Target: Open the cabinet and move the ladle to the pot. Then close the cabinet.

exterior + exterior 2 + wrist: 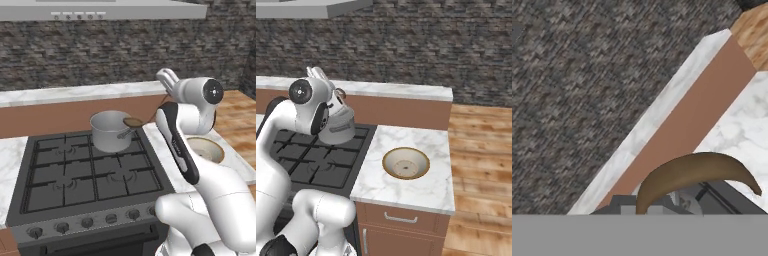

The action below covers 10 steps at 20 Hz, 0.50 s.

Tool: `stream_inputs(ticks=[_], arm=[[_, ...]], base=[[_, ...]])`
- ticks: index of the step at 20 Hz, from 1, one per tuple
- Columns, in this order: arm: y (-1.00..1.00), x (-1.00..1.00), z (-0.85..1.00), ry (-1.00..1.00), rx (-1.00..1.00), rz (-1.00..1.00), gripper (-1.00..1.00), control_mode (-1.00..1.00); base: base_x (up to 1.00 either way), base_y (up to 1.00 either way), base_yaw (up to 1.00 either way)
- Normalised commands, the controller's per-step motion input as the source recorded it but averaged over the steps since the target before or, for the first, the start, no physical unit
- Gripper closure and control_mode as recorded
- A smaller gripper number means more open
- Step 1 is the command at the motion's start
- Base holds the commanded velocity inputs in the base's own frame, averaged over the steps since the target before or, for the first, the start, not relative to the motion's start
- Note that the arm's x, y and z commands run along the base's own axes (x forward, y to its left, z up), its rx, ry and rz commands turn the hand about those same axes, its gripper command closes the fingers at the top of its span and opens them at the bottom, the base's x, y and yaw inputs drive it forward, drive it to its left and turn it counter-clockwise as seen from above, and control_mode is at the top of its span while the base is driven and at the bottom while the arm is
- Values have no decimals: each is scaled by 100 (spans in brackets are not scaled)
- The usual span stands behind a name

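The pincer [167,79], closed on the ladle [133,121], holds its bowl above the pot's [110,131] right rim on the stove [75,175]; released off-centre, it could tip onto the desk [426,187].

The pot [110,131] stands on the stove [75,175], at its back right burner; the ladle [133,122] hangs just over the pot's right rim (touching or not, unclear); a bowl [406,163] sits on the worktop [421,187] right of the pot.
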Motion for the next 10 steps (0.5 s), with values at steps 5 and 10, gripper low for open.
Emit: stream_inputs(ticks=[5, 10], arm=[[14, 33, -7, -1, -10, 0, 100, -100], [7, 16, -16, 0, -6, -1, 100, -100]], base=[[0, 0, 0], [0, 0, 0]])
